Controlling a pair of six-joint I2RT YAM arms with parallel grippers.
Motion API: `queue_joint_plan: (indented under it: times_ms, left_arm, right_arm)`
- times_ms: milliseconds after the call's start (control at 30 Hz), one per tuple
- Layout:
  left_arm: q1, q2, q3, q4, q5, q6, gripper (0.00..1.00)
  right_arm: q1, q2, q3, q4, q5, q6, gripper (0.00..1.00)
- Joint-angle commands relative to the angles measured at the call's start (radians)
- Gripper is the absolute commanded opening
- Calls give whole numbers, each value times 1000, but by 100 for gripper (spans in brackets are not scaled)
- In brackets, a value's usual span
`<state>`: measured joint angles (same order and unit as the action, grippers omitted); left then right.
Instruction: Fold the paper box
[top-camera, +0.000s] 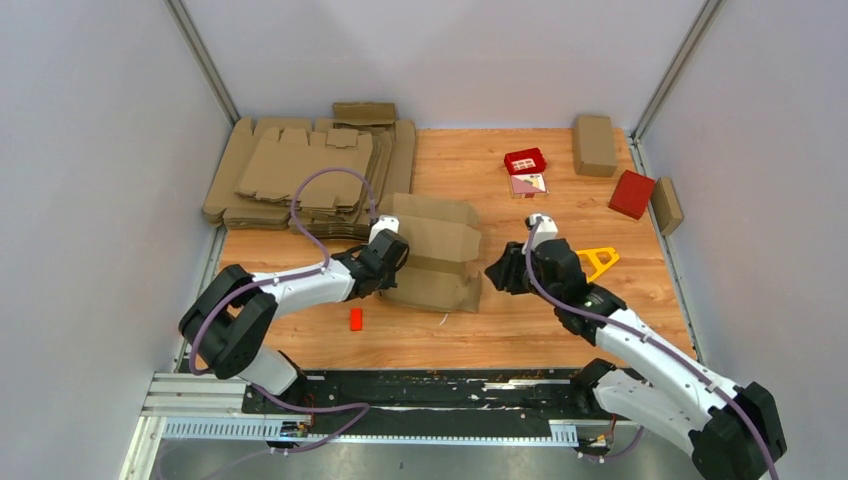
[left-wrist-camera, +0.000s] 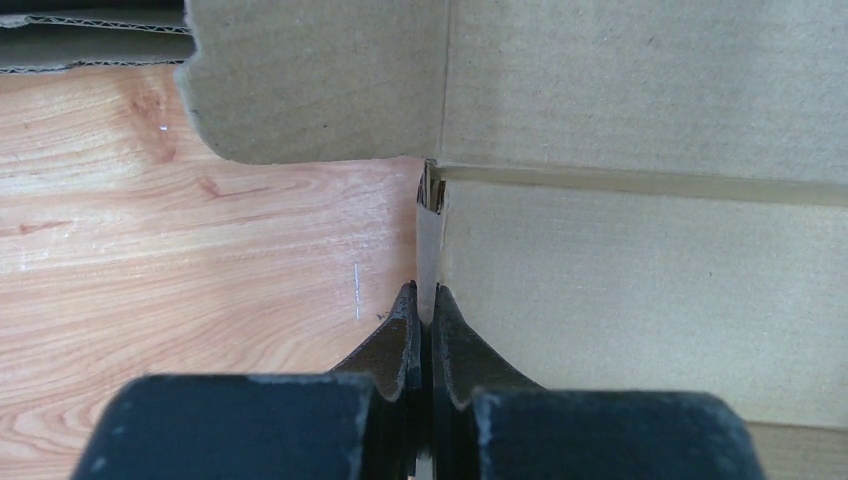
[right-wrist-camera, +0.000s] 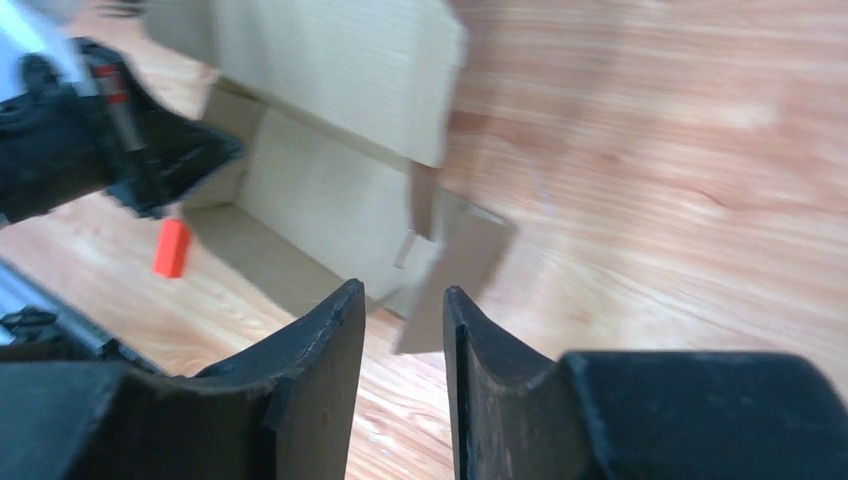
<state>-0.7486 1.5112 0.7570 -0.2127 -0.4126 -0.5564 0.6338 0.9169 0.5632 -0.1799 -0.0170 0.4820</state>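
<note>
While the box (top-camera: 437, 252) lies partly folded on the table (top-camera: 560, 320) between the two arms, the left gripper (left-wrist-camera: 424, 312) is clenched on a thin upright edge of it at its left side, the fingertips pinching the cardboard. The right gripper (right-wrist-camera: 403, 300) has its jaws parted with a clear gap, nothing between them, and sits just off the box's right side, near a loose flap. A small red piece (top-camera: 355, 318) lies beside the left arm.
</note>
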Motion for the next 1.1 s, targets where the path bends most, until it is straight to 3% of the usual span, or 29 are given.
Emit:
queue_joint_plan:
  times_ms: [0, 200, 600, 800, 1067]
  left_arm:
    - [40, -42, -17, 38, 72, -31, 0]
    - [104, -122, -81, 108, 182, -32, 0]
    - [129, -238, -145, 191, 285, -22, 0]
    - [130, -232, -148, 199, 289, -18, 0]
    - [130, -221, -143, 200, 296, -7, 0]
  right_arm:
    - [-101, -55, -86, -113, 89, 15, 34]
    - [-258, 1, -193, 23, -152, 36, 36]
    - [-277, 279, -116, 222, -403, 18, 40]
    - [-275, 247, -168, 450, -600, 83, 42]
    - [-256, 209, -171, 476, -659, 73, 41]
